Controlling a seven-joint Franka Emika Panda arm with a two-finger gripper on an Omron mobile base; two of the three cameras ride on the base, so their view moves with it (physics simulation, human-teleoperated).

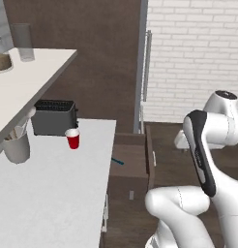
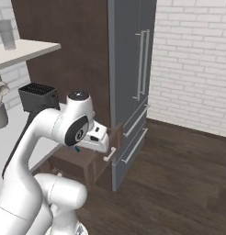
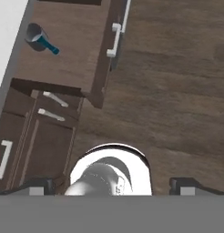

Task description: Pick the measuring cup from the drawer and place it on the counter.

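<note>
Currently approaching: small grey metal measuring cup with teal handle (image 3: 39, 37) lies in the open dark wood drawer's (image 3: 73, 59) counter-side corner. My gripper (image 3: 109, 185) hangs high, fingers spread; next I descend onto it.

Grey measuring cup (image 3: 35, 34), teal handle; dark brown drawer (image 3: 68, 50); light grey-white counter (image 1: 53, 189); red cup (image 1: 72, 139).

The white arm (image 2: 50, 133) folds sharply at the elbow, its gripper (image 3: 111, 185) pointing downward with finger tips spread wide apart.
</note>
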